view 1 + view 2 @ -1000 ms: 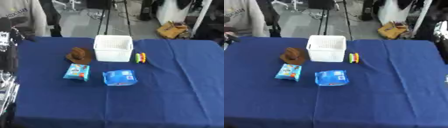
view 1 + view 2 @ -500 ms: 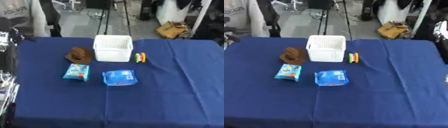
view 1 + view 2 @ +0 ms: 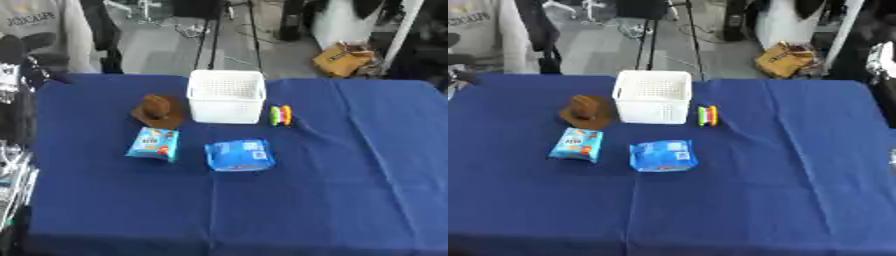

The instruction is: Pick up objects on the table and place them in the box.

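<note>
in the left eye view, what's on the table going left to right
small blue snack packet → brown hat-shaped thing → white basket → bundle of coloured sticks. The larger blue packet is left out: it sits nearer, below the basket, overlapping it in the order.

Lighting: even, moderately bright indoor light; soft focus throughout.
Short, faint shadows under the items on the counter (image 3: 350,175); no glare; edges blurred, background hazier.

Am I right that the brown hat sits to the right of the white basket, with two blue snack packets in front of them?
Not quite. The brown hat sits to the left of the white basket, as the left eye view shows. The small multicoloured item is what lies on the basket's right. The two blue snack packets do lie in front of them.
</note>
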Tool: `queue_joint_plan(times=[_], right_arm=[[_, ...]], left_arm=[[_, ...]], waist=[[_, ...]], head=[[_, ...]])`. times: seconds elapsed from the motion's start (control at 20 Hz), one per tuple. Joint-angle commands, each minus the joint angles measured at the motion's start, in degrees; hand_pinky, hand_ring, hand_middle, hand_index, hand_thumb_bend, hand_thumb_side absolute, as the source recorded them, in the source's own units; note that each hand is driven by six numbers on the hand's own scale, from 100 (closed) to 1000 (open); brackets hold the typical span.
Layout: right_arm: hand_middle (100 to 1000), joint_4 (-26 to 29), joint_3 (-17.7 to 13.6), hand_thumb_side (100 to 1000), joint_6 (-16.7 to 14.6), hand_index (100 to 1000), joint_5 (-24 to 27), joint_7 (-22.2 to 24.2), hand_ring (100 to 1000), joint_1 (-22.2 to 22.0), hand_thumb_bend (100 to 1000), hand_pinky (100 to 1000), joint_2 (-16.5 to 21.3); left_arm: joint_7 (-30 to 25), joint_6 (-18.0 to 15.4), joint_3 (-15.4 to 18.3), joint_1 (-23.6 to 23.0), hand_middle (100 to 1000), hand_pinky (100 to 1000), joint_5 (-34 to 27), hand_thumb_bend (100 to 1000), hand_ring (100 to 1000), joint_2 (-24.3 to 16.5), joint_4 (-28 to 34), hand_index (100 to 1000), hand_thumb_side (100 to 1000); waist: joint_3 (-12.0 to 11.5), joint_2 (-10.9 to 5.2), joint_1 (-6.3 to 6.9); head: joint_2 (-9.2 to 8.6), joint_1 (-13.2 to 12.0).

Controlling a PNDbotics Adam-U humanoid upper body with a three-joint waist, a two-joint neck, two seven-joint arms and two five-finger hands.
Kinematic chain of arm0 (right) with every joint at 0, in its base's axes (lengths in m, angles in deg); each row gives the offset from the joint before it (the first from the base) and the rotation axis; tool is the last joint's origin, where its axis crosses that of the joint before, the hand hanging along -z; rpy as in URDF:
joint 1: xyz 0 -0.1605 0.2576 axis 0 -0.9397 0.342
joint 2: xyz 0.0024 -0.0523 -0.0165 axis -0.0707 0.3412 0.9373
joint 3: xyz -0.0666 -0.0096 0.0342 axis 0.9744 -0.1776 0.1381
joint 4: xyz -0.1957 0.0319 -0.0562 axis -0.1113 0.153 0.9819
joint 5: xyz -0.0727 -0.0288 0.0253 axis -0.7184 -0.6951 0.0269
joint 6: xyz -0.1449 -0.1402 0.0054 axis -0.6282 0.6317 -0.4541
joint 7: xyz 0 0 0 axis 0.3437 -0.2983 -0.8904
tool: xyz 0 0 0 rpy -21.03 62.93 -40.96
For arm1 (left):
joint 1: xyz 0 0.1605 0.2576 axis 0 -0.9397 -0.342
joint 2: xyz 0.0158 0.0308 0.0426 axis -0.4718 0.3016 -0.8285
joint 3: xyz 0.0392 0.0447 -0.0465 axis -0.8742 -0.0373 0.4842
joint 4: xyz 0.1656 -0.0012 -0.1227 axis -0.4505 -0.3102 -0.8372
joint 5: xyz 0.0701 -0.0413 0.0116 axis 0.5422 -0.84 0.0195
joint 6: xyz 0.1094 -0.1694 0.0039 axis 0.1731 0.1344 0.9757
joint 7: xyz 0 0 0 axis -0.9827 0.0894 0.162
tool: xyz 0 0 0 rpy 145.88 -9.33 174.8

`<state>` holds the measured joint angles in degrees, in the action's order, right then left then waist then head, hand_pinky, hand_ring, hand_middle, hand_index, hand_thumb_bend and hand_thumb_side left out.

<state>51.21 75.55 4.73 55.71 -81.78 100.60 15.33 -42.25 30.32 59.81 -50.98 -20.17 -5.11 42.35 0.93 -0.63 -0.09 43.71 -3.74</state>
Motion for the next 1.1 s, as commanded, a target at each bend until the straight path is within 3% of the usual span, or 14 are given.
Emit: queue_joint_plan(times=[0.05,0.4,0.7,0.75,0.8,0.95,1.1], right_arm=[[704,0.7,-0.3,699,0.0,818,0.1,0.2,675,0.9,100,546,1.2],[704,0.7,-0.3,700,0.0,819,0.1,0.3,674,0.8,100,546,1.3],[704,0.6,-0.4,700,0.0,820,0.0,0.3,674,0.8,100,546,1.4],[704,0.6,-0.4,700,0.0,820,0.0,0.3,674,0.8,100,546,1.4],[704,0.6,-0.4,700,0.0,820,0.0,0.3,674,0.8,100,546,1.4],[704,0.6,-0.4,700,0.0,820,0.0,0.4,674,0.8,100,546,1.4],[704,0.6,-0.4,701,0.1,820,0.0,0.4,674,0.7,100,546,1.5]], left_arm=[[-0.6,0.7,0.2,0.9,764,512,1.1,562,665,-0.9,0.4,756,931],[-1.9,1.6,0.1,1.7,762,509,3.5,574,665,-2.4,0.2,761,906],[-4.4,2.6,0.2,2.3,765,514,9.0,629,668,-4.9,-0.3,777,870],[-5.0,2.9,-0.2,2.3,774,531,9.9,738,684,-5.3,-0.7,798,779],[-5.7,3.2,-0.4,2.4,774,531,10.9,738,684,-5.9,-1.1,798,779],[-8.5,4.3,-0.4,2.9,771,555,13.8,796,698,-7.9,-2.2,805,633],[-11.4,5.2,-0.7,3.8,765,565,16.8,789,702,-10.5,-3.3,806,607]], waist=[[0.0,-0.2,0.03],[0.0,-0.24,0.05],[0.0,-0.28,0.08],[0.0,-0.28,0.1],[0.0,-0.29,0.09],[0.0,-0.35,0.13],[-0.1,-0.42,0.14]], head=[[0.41,0.1],[0.41,0.2],[0.41,0.3],[0.41,0.3],[0.41,0.3],[0.41,0.3],[0.41,0.3]])
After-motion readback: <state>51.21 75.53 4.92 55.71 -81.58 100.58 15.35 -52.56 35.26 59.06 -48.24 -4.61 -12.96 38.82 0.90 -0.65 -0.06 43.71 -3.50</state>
